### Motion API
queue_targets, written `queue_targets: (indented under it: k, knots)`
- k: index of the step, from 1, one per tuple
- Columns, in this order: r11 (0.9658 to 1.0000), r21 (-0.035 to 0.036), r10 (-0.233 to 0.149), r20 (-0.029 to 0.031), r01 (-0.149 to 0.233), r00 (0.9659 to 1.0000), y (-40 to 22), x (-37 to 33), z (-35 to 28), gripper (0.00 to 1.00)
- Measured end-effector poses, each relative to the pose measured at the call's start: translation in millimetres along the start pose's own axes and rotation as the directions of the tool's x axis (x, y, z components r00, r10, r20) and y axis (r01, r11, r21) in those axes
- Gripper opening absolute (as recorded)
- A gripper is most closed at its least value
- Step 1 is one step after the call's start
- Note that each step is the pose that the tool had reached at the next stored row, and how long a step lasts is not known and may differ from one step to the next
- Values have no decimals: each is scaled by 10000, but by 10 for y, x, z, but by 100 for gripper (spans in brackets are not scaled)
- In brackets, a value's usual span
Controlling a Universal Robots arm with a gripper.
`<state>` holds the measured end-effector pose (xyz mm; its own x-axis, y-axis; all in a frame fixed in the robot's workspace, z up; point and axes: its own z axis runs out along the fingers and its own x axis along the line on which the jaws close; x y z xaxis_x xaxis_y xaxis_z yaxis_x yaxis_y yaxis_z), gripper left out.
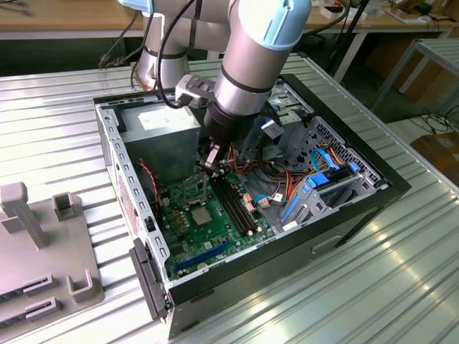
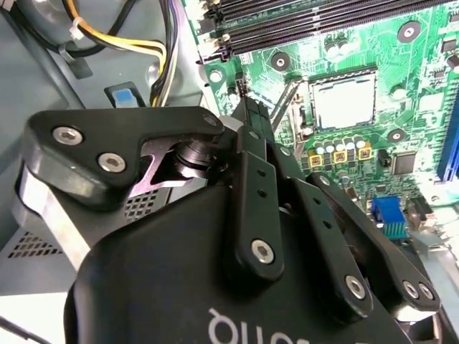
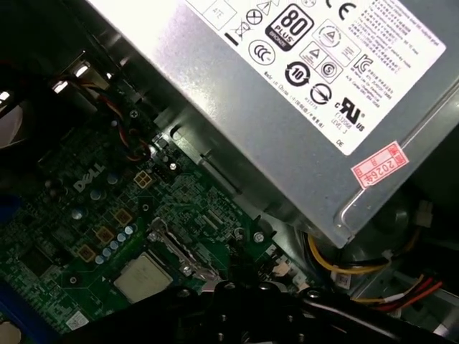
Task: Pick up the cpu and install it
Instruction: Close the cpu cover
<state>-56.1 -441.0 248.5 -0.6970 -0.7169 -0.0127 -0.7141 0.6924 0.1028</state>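
Your gripper (image 1: 213, 162) hovers inside the case, and it's closed. One cpu (image 2: 345, 100) sits in its socket (image 2: 373, 72) on the mobo, just below the gripper.

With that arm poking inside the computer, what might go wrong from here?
1. The pincer hangs low over the motherboard, close to the upright socket frame; a small sideways slip might bend it.
2. The chip lies in the socket; if it is not fully seated, pressing on it could damage the contacts beneath.
3. Loose cables run beside the arm and could snag on it.
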Motion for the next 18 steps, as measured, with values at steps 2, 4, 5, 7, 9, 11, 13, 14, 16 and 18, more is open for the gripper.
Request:
queue_targets:
  k: [2,4,5,7,9,11,13,14,16,18]
  knots:
    - [9997,-3,-263,-29,263,9997,2,1,-12,11]
    - [9990,-7,-446,-46,446,9990,3,1,-21,11]
    - [9986,-9,-531,-54,531,9986,4,0,-25,11]
    - [9968,-14,-796,-81,796,9968,5,1,-35,11]
    - [9953,-17,-971,-100,971,9952,5,0,-41,11]
    - [9931,-22,-1175,-123,1175,9930,6,1,-51,11]
    - [9908,-27,-1354,-139,1354,9907,7,0,-61,11]
    - [9886,-31,-1505,-155,1505,9885,8,0,-71,11]
    - [9865,-35,-1635,-167,1634,9864,9,0,-81,11]
    - [9838,-40,-1793,-183,1793,9836,11,0,-93,11]
